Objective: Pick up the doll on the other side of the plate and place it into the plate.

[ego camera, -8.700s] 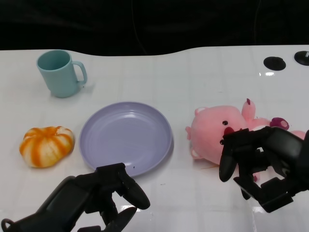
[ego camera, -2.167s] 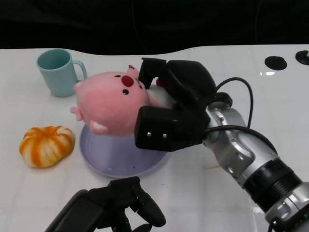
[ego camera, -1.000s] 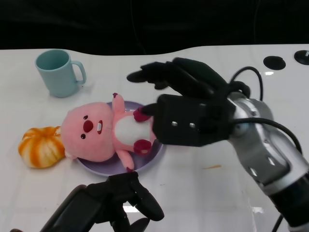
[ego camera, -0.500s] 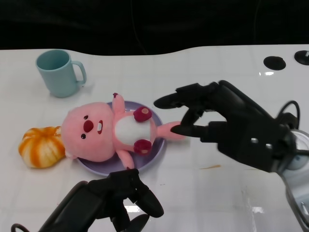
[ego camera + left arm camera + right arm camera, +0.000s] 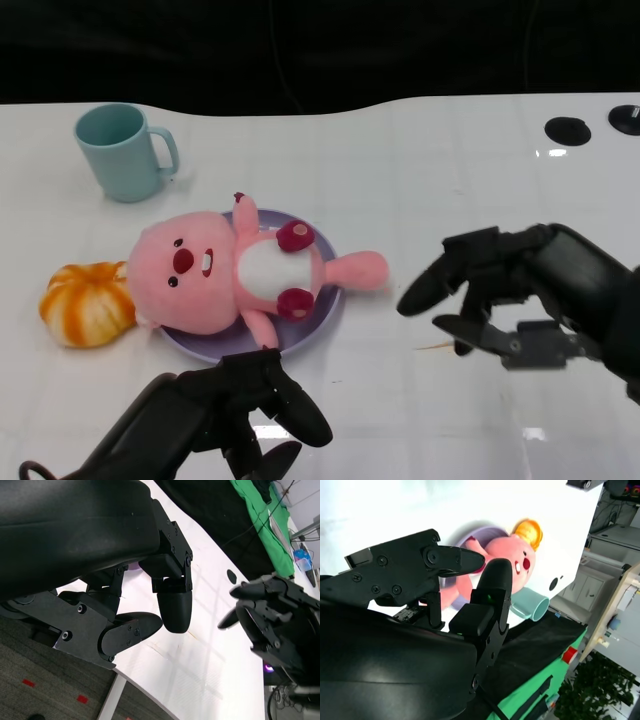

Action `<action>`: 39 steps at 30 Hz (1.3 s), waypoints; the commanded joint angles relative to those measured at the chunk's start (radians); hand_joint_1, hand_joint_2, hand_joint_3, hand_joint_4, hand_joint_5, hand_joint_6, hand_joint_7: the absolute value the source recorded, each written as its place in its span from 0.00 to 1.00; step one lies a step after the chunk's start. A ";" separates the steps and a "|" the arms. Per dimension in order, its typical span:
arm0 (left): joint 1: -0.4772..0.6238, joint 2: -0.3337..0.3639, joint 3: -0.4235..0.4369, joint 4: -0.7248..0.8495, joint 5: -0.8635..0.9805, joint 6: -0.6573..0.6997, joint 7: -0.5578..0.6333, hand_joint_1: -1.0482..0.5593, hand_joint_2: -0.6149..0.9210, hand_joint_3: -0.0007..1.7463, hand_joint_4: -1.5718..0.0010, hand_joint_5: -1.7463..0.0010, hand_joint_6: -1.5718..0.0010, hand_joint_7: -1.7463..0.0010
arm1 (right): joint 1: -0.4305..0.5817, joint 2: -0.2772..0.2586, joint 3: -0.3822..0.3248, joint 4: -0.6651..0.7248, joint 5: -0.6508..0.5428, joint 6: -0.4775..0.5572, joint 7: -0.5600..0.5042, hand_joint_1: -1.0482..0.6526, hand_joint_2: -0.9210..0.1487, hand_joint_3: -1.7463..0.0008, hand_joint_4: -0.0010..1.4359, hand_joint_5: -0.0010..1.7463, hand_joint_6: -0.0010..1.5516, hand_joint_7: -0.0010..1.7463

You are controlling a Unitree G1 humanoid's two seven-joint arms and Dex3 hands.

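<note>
Head view shows the pink plush doll lying face-up across the round lavender plate, its head hanging over the rim at nine o'clock and touching the orange-and-white striped pumpkin toy; its tail sticks past the rim at three o'clock; the right hand, at four o'clock from the plate, holds nothing, fingers spread and clear of the doll; the left hand sits at six o'clock, fingers curled in, empty; a teal ceramic mug stands at eleven o'clock on the white table.
</note>
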 commanded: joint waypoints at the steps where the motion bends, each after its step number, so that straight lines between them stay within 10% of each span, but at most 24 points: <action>1: -0.001 0.017 0.010 0.009 0.000 -0.021 -0.008 0.54 0.86 0.47 0.61 0.07 0.60 0.35 | 0.045 -0.037 -0.032 -0.075 0.035 0.050 0.006 0.56 0.23 0.58 0.51 0.86 0.48 0.56; 17: -0.009 0.034 0.051 0.030 -0.013 -0.039 -0.022 0.54 0.87 0.45 0.61 0.07 0.60 0.35 | 0.118 -0.124 -0.016 -0.145 0.023 0.123 -0.016 0.55 0.33 0.42 0.50 0.99 0.43 0.78; 39: 0.011 0.003 0.032 0.062 0.007 -0.100 -0.007 0.55 0.88 0.47 0.62 0.08 0.64 0.26 | 0.111 -0.193 0.001 0.052 0.015 -0.228 0.054 0.56 0.50 0.26 0.64 1.00 0.51 0.86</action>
